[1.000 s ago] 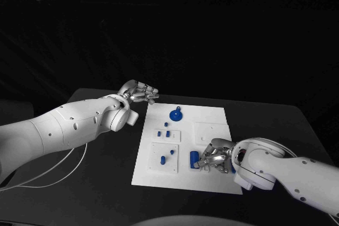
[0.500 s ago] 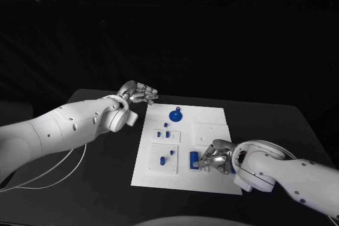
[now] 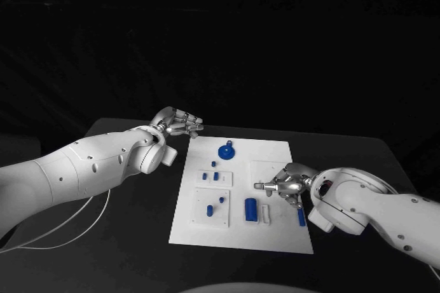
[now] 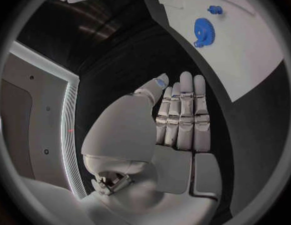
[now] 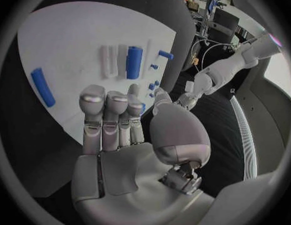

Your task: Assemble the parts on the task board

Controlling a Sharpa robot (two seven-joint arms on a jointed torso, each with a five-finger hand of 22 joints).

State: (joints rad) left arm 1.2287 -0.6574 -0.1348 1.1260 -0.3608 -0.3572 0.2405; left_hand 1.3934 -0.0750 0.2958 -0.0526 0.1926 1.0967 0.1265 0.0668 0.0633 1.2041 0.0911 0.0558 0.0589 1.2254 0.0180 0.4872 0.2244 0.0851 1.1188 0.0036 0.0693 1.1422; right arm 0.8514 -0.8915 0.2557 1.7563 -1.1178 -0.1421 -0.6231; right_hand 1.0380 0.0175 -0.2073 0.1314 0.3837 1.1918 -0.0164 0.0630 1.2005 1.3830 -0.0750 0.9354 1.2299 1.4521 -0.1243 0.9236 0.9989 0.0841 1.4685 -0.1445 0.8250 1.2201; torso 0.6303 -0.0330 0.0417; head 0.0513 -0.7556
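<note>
The right hand hovers empty, fingers curled, above the task board near its right edge. Blue cylinder lies loose near the front edge; picking up the blue bar at the right edge seems next. The left hand waits, fingers together, off the far-left corner.

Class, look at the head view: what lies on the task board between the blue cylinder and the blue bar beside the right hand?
In the head view, a white upright strip lies between blue cylinder and blue bar on the task board; otherwise bare board.

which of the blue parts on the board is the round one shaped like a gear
It's the blue gear at the far end of the task board, nearest the left robot hand. The other blue parts are bars or small pegs; this one alone is a toothed disc.
</note>
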